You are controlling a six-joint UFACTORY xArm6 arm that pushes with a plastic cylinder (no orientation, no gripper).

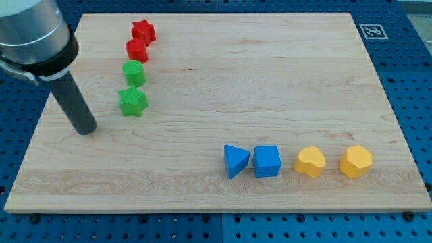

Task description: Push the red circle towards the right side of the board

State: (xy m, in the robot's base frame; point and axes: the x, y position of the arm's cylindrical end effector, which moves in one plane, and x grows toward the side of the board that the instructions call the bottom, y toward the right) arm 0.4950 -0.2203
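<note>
Eight blocks lie on the wooden board (270,81): two red, two green, two blue, two yellow. The red circle (136,50), a short cylinder, sits near the top-left corner, touching the red star (143,31). My tip (86,129), bare and holding nothing, rests near the left edge, left of the green star (133,102).

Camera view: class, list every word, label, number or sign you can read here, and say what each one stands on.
No readable words, numbers or brands anywhere.
One sign only: a black-and-white square marker on the blue pegboard at the view's top right, beside the wooden board; it carries a pattern, no letters.
The coloured blocks are unmarked.
</note>
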